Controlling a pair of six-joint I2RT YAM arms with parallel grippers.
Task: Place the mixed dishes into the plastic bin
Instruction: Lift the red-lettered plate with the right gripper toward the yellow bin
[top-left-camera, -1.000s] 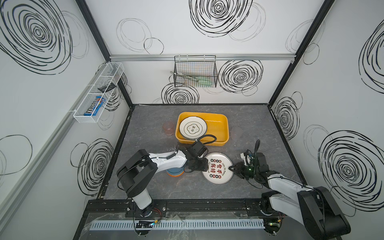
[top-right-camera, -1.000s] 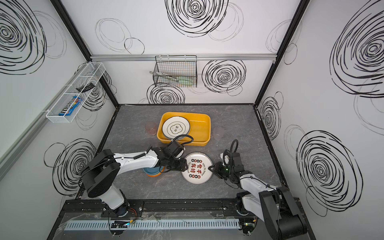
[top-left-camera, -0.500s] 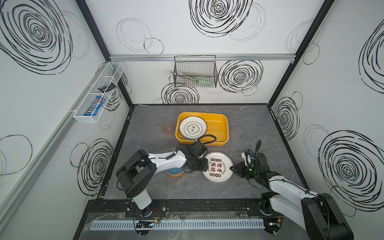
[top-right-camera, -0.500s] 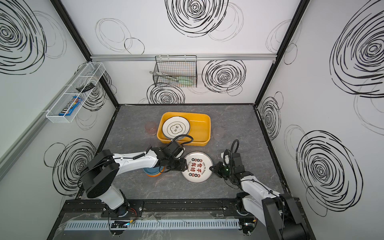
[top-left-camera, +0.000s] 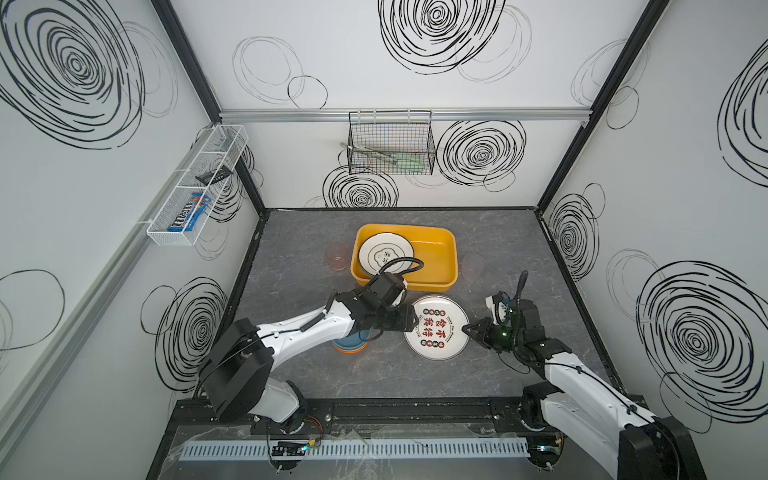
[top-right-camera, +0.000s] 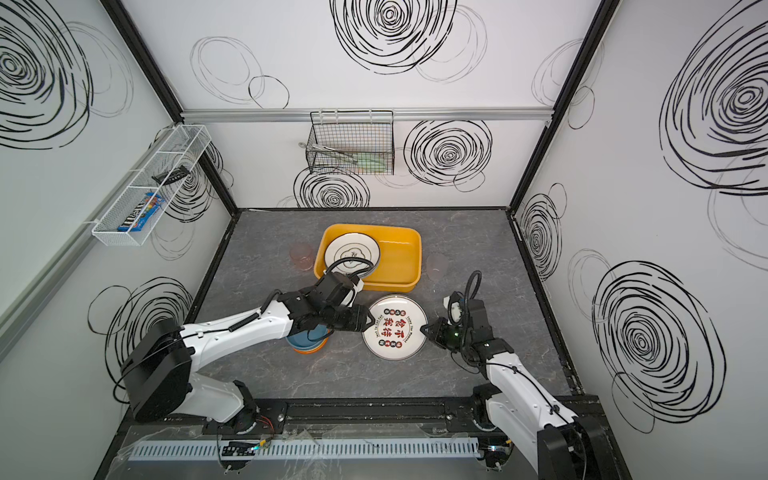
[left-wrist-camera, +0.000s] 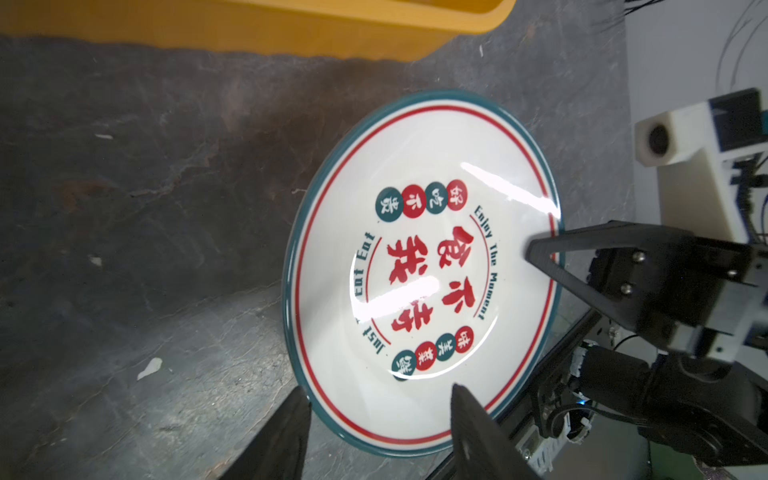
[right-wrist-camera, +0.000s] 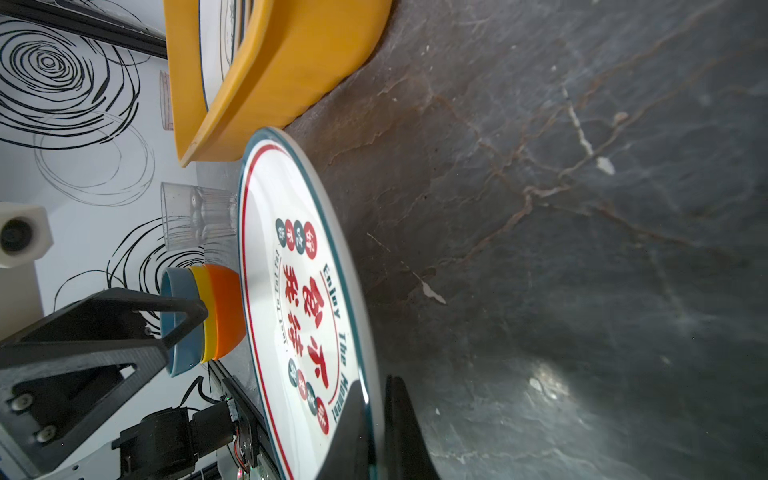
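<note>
Right wrist view: right claw (right-wrist-camera: 376, 386) pinches plate (right-wrist-camera: 291, 291) above grey marbled tabletop (right-wrist-camera: 582, 249); left claw (left-wrist-camera: 379, 390) gapes.

Two white round plates with dark rims and characters are in view, the bench plate (top-left-camera: 436, 328) and the binned plate (top-left-camera: 382, 249), along with one yellow-orange rectangular plastic bin (top-left-camera: 436, 254). Three small bowls sit nested: the blue bowl (right-wrist-camera: 178, 328), yellow bowl (right-wrist-camera: 203, 316) and orange bowl (right-wrist-camera: 224, 311). There are two cups, a translucent pink cup (top-left-camera: 336, 255) and a clear cup (top-left-camera: 473, 266).

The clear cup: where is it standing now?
In both top views the clear cup stands on the table just right of the yellow bin, beyond the lettered plate.
</note>
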